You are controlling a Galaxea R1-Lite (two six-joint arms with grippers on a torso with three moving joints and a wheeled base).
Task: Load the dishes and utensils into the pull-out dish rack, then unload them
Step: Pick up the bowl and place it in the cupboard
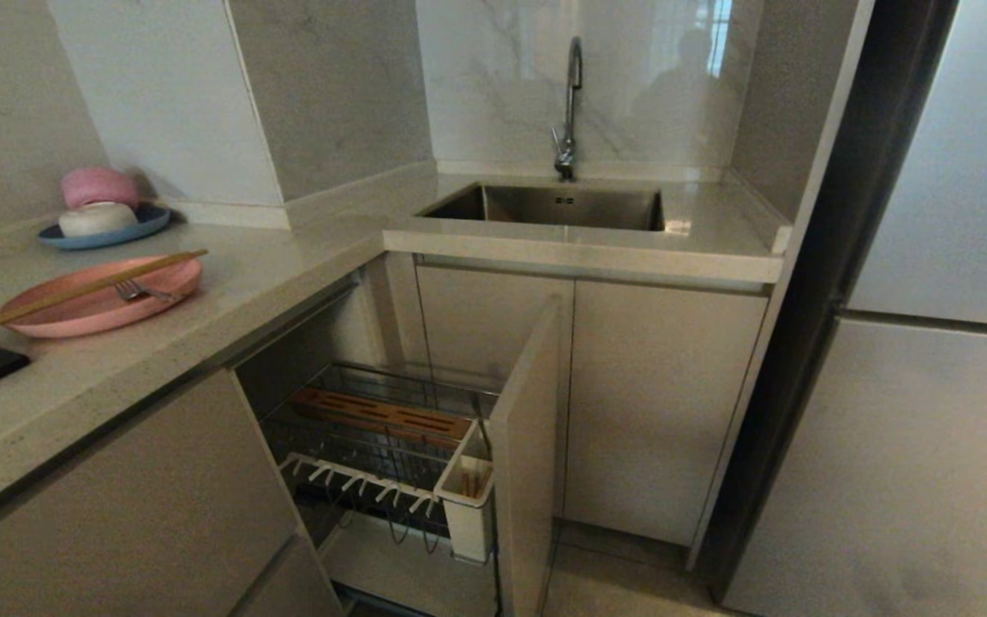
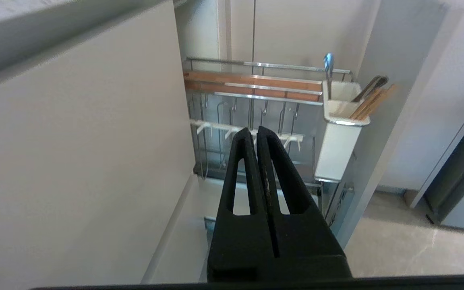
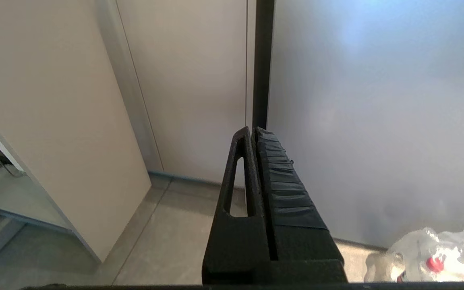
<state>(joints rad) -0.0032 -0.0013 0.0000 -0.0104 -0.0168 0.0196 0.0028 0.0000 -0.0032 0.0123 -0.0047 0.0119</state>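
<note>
Both our grippers are parked and empty. Our left gripper (image 2: 256, 135) has its fingers pressed flat together, nothing between them, hanging low in front of the pull-out dish rack (image 1: 382, 446) and pointing at its row of white pegs (image 2: 248, 133). Our right gripper (image 3: 254, 135) is likewise closed on nothing, facing the seam between a beige cabinet panel (image 3: 191, 80) and the fridge door (image 3: 377, 112), above the tiled floor (image 3: 167, 241); a crumpled clear plastic bag (image 3: 429, 253) lies on the floor near the fridge. Neither arm shows in the head view. The rack is pulled out of the lower cabinet with its beige door front (image 1: 528, 446) standing open; no dishes in the basket. Its slotted wooden strip (image 1: 382, 414) runs along the back, pegs along the front, and the white utensil cup (image 2: 338, 137) sits at the door end, with some tan sticks and dark utensils already leaning in it. Up on the counter (image 1: 288, 274), well apart from the rack, sits the salmon-pink plate (image 1: 104, 300) with the chopsticks (image 1: 82, 290) laid across it and the fork (image 1: 144, 291) resting on it. Behind it, a blue plate (image 1: 108, 231) carries a cream bowl (image 1: 98, 218) and a pink bowl (image 1: 99, 186). We can't spot the blue-grey bowl. Sink (image 1: 545, 206) and faucet (image 1: 569, 103) sit further back.
</note>
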